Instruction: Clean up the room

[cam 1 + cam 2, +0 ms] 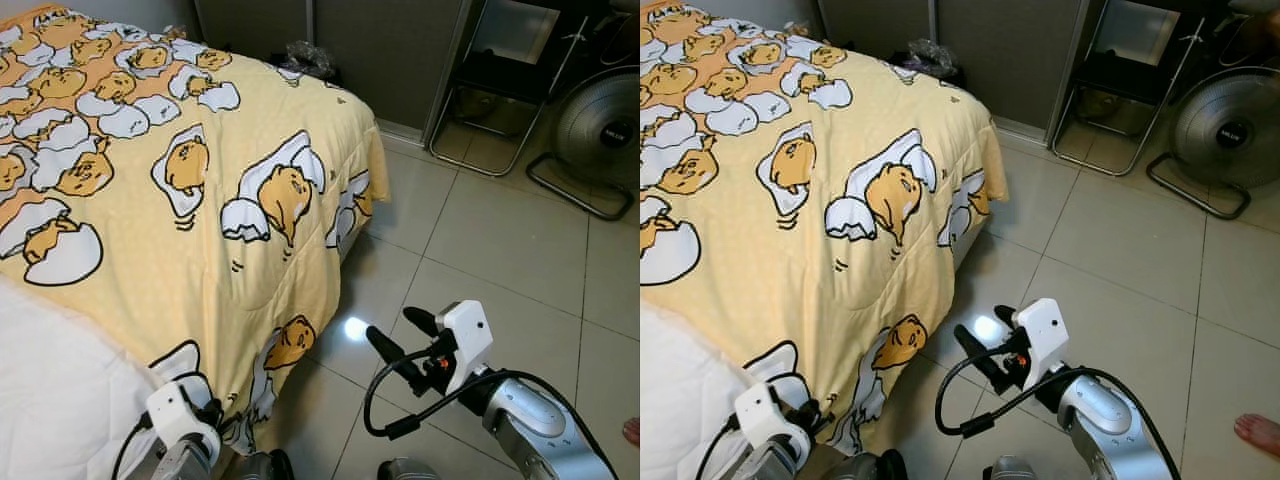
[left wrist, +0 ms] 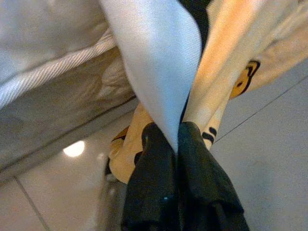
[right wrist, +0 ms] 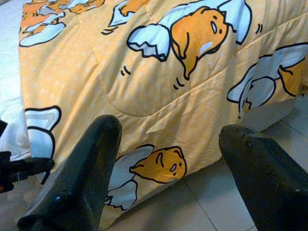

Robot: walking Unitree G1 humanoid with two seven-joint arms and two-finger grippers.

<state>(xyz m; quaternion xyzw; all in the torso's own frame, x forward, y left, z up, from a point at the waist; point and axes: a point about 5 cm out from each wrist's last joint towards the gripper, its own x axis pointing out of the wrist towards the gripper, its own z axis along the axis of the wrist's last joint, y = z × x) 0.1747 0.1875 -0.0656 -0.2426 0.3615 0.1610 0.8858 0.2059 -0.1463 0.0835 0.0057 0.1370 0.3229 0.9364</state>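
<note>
A yellow quilt (image 1: 200,200) printed with cartoon eggs covers the bed and hangs over its near side toward the tiled floor. The white sheet (image 1: 50,400) is bare at the near left. My left gripper (image 2: 178,131) is low at the quilt's hanging corner, shut on a fold of the quilt (image 2: 159,57); its white wrist (image 1: 182,412) sits at the bed's near edge. My right gripper (image 1: 402,336) hovers open over the floor, just right of the hanging quilt, with nothing between its fingers (image 3: 91,163).
A folding chair (image 1: 500,90) and a floor fan (image 1: 605,120) stand at the far right by a grey sliding door. A dark crumpled bag (image 1: 305,60) lies at the bed's far corner. A person's foot (image 1: 1258,432) rests on the tiles at the near right.
</note>
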